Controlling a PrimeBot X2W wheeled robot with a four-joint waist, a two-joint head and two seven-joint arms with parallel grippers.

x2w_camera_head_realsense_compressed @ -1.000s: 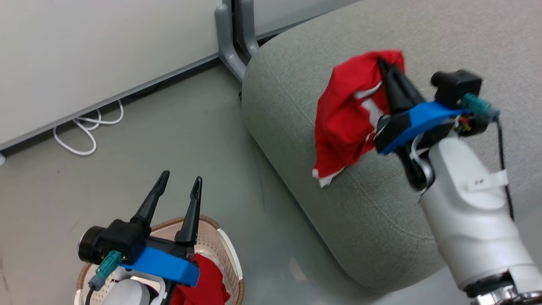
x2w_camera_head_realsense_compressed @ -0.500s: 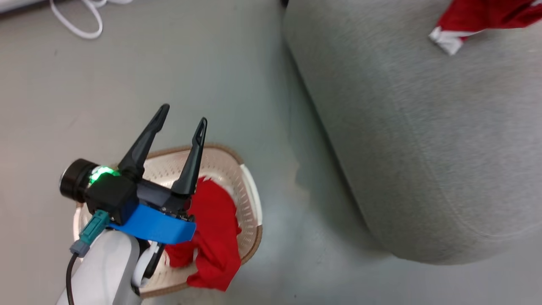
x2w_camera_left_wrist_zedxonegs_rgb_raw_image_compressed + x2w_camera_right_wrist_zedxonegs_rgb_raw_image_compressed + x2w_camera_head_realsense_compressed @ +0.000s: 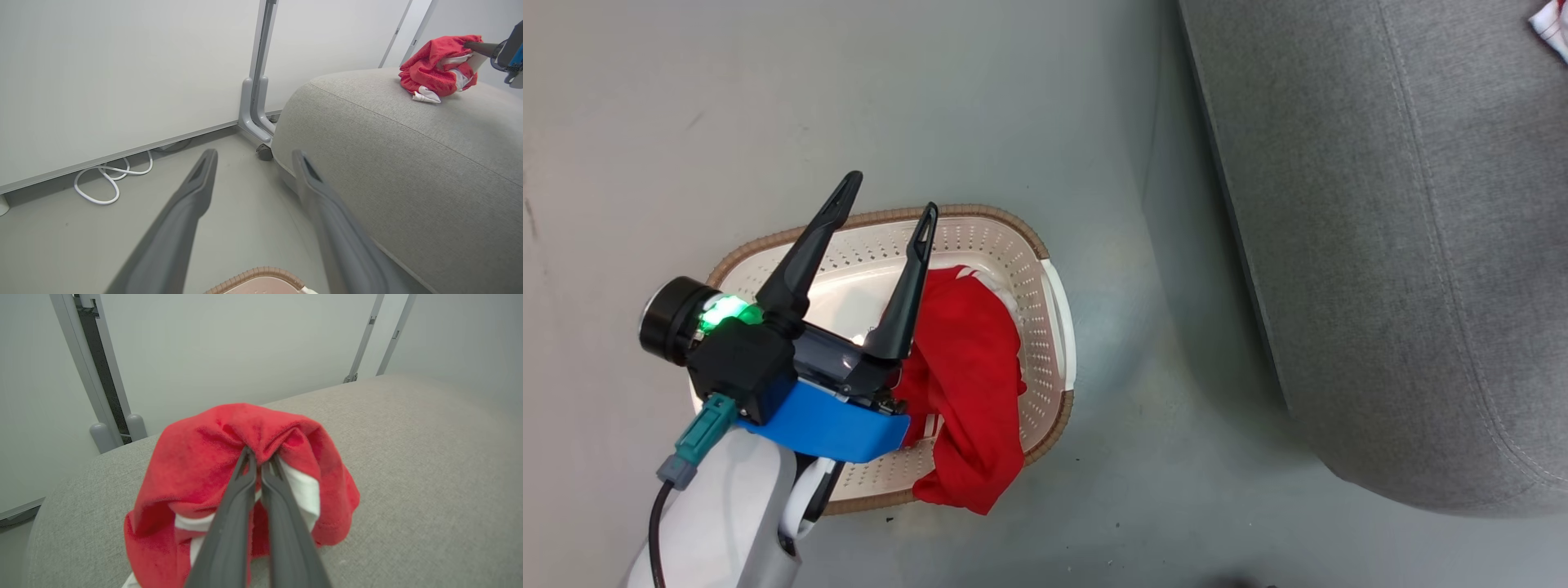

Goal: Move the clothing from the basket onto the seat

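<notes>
Now we find the left gripper (image 3: 892, 193) poised above the basket (image 3: 1039, 327), its two long dark fingers spread wide with nothing between them. Its pale forearm comes up from the lower left corner of the head view, and the fingers slant away over the basket's far rim. In the left wrist view, the same fingers angle out above the grey floor (image 3: 237, 228), with the woven brown rim just below them.

One red garment (image 3: 968, 367) lies inside the basket against the wall nearest the seat (image 3: 1380, 245). One end of it droops over the near rim at that corner (its thin white stripes show beside the gripper's blue bracket). The basket stands on the floor, near the seat's rounded front edge but apart from it.

The right gripper (image 3: 259, 455) reaches out level over the seat top, its fingers pressed together and pinching a bunched fold of the other red garment (image 3: 192, 465). That cloth mounds up around the fingertips, white trim showing beneath, and its lower folds rest on the grey upholstery near the seat's rounded end. We cannot tell how much of its weight the seat bears.
</notes>
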